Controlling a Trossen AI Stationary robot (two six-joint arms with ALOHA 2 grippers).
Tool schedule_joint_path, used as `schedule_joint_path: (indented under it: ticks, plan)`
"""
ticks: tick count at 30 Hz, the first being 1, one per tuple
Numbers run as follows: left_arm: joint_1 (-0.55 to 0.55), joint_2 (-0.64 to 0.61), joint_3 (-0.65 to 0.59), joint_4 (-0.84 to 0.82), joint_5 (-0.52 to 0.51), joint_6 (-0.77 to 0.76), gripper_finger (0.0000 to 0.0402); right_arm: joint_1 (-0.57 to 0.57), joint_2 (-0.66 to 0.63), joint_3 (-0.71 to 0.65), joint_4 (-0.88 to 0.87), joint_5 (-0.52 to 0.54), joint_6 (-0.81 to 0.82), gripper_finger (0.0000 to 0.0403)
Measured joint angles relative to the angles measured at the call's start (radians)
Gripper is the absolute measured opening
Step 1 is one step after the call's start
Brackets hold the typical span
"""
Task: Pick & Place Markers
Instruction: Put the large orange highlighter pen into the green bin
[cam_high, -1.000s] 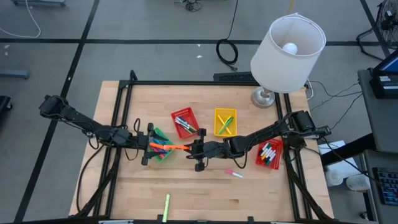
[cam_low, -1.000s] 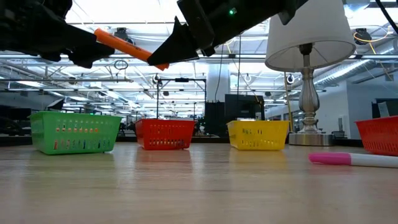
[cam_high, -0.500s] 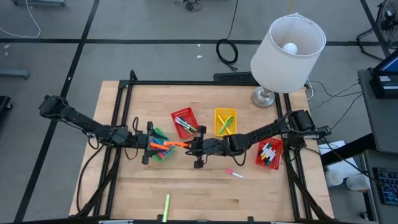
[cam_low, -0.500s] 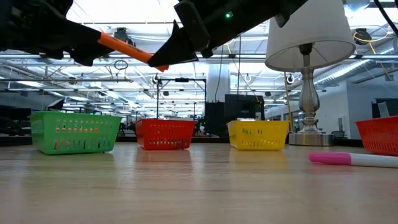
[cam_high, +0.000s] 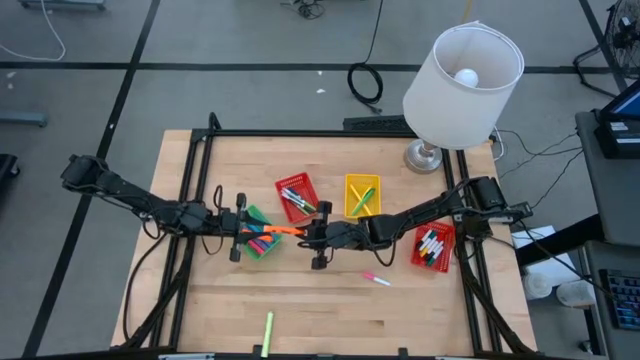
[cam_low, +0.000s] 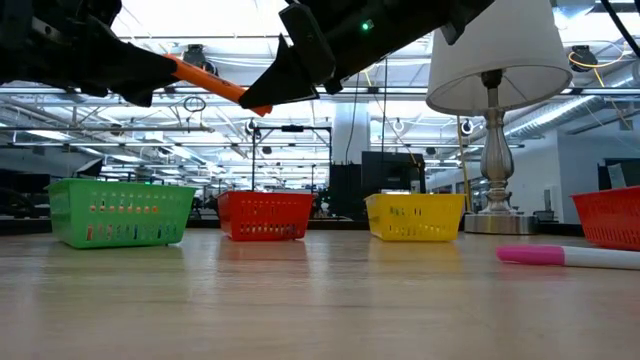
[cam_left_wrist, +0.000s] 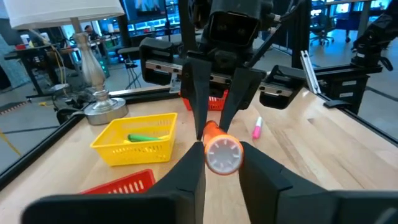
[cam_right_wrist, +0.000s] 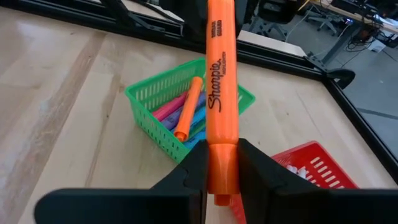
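Handover in mid-air, above the surface. Left gripper (cam_high: 243, 229) has its fingers narrowed around the cap end of the orange marker (cam_high: 283, 232); in the left wrist view the round end sits snug between the two fingers, seemingly clamped. Right gripper (cam_high: 312, 234) grips the marker's other end, fingers pinched on the barrel. So the marker spans the gap between both grippers, each holding one end, with the green basket (cam_high: 262, 243) directly below the left gripper. Judgement: the step is passing the marker to the left arm for a drop into that basket. To do it well, the right gripper should let go only once the left grip is firm, then back straight off along the marker's axis so it isn't twisted loose. Low view shows the marker slanted, well clear of the surface; the high view can't show that height. Right wrist view reveals markers already lying in the green basket. High view shows the pink marker (cam_high: 376, 279) near the right gripper and the green marker (cam_high: 268, 333) well apart.
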Motion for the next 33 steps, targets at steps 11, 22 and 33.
schedule_joint_path:
  ticks: [11, 22, 33]
  plan:
    - [-0.011, 0.0, 0.0, 0.001, 0.021, 0.034, 0.0074, -0.006, 0.0, 0.0, 0.004, -0.031, 0.014, 0.0055]
    - [-0.011, 0.0, 0.0, -0.008, 0.021, 0.035, 0.0074, -0.006, -0.002, 0.001, 0.032, -0.032, 0.012, 0.0103]
    - [-0.011, -0.001, 0.0, -0.081, -0.059, 0.029, 0.0074, -0.001, -0.002, 0.001, 0.006, -0.049, 0.067, 0.0152]
